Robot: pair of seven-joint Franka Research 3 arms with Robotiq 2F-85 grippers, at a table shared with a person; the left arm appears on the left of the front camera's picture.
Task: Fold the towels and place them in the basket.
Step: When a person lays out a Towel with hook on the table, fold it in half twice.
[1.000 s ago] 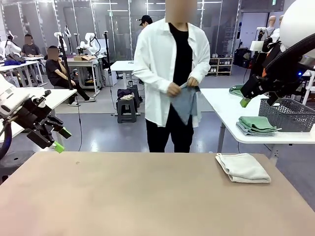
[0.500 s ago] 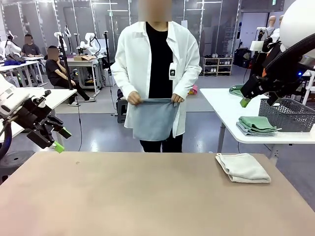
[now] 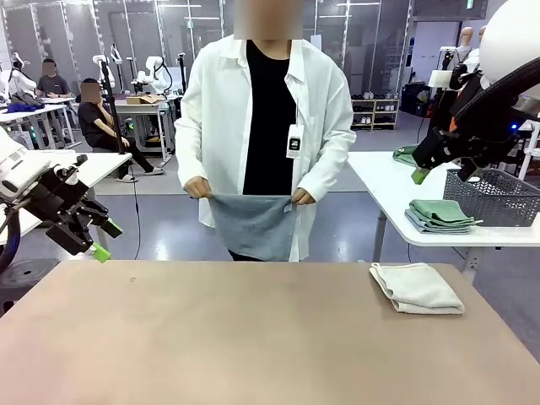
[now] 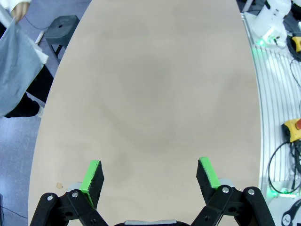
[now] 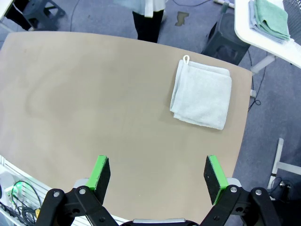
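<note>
I see my left gripper (image 3: 106,240) and right gripper (image 3: 443,173) both wide open, holding nothing, raised off the table (image 3: 253,337). Off-white towel (image 3: 418,288) lies folded near its right edge. The person holds the blue-grey towel (image 3: 253,224) spread at the far side; green towels (image 3: 440,214) are stacked beside the basket (image 3: 498,198).

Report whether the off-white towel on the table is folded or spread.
Folded: the off-white towel lies as a compact rectangle, layered edges visible at its side.

Folded towel (image 3: 417,288) lies on the table (image 3: 253,337) at right; basket (image 3: 498,202) on the side table (image 3: 380,179) behind it
</note>
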